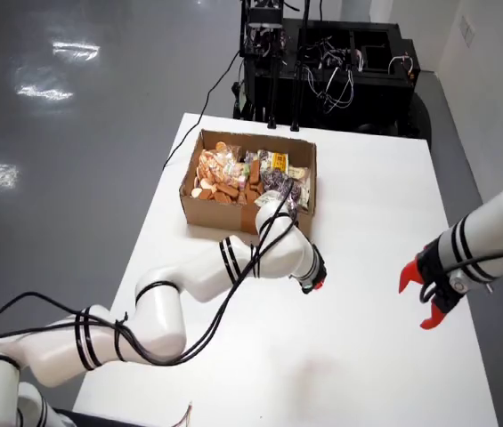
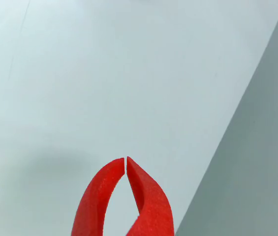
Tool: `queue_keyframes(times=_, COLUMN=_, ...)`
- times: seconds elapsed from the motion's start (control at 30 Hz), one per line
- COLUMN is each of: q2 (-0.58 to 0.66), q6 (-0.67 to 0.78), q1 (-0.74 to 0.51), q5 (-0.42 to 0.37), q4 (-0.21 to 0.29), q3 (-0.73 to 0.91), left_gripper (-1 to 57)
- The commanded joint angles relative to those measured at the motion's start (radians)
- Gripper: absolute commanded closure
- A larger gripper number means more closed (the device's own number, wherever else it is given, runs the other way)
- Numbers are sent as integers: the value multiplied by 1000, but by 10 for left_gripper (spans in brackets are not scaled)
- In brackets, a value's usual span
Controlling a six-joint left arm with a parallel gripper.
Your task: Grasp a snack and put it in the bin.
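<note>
Pincer point(image 2: 125, 164), clenched on nothing above bare table point(image 1: 367, 222), sits just beside the snack-filled box point(image 1: 247, 184).

I work over a white table point(image 1: 385, 231) that stands on a glossy grey floor point(image 1: 64, 133), where pale patches of light reflect off to the table's left. Beyond the table's far edge sits a black equipment rack point(image 1: 340, 71) strung with cables, a white wall point(image 1: 491, 53) beside it.
</note>
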State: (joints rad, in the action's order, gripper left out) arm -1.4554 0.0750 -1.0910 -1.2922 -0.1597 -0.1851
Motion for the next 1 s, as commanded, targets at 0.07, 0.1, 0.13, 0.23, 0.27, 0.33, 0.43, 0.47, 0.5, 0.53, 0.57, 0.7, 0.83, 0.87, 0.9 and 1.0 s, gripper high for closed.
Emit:
queue_keyframes(times=0.07, q2=13, q6=31, q1=-48, q5=-16, q4=18, q3=27, left_gripper=568)
queue_keyframes(times=0.1, q2=19, q6=36, q1=-57, q5=-18, q4=20, q3=39, left_gripper=568)
queue_keyframes(times=0.13, q2=26, q6=41, q1=-65, q5=-19, q4=22, q3=52, left_gripper=568)
queue_keyframes(times=0.23, q2=49, q6=58, q1=-87, q5=-22, q4=25, q3=95, left_gripper=569)
queue_keyframes(times=0.27, q2=57, q6=64, q1=-93, q5=-23, q4=26, q3=110, left_gripper=569)
queue_keyframes(times=0.33, q2=73, q6=74, q1=-103, q5=-24, q4=28, q3=138, left_gripper=569)
queue_keyframes(times=0.43, q2=95, q6=88, q1=-115, q5=-25, q4=30, q3=178, left_gripper=569)
queue_keyframes(times=0.47, q2=101, q6=92, q1=-119, q5=-25, q4=31, q3=189, left_gripper=569)
queue_keyframes(times=0.5, q2=107, q6=95, q1=-121, q5=-25, q4=34, q3=200, left_gripper=569)
queue_keyframes(times=0.53, q2=113, q6=98, q1=-123, q5=-25, q4=36, q3=211, left_gripper=569)
queue_keyframes(times=0.57, q2=121, q6=100, q1=-125, q5=-25, q4=40, q3=223, left_gripper=569)
queue_keyframes(times=0.7, q2=162, q6=111, q1=-128, q5=-25, q4=52, q3=287, left_gripper=569)
queue_keyframes(times=0.83, q2=222, q6=123, q1=-128, q5=-23, q4=57, q3=378, left_gripper=569)
queue_keyframes(times=0.87, q2=239, q6=127, q1=-128, q5=-23, q4=57, q3=404, left_gripper=569)
queue_keyframes(times=0.9, q2=256, q6=131, q1=-127, q5=-22, q4=57, q3=431, left_gripper=569)
queue_keyframes(times=1.0, q2=311, q6=146, q1=-123, q5=-20, q4=57, q3=516, left_gripper=569)
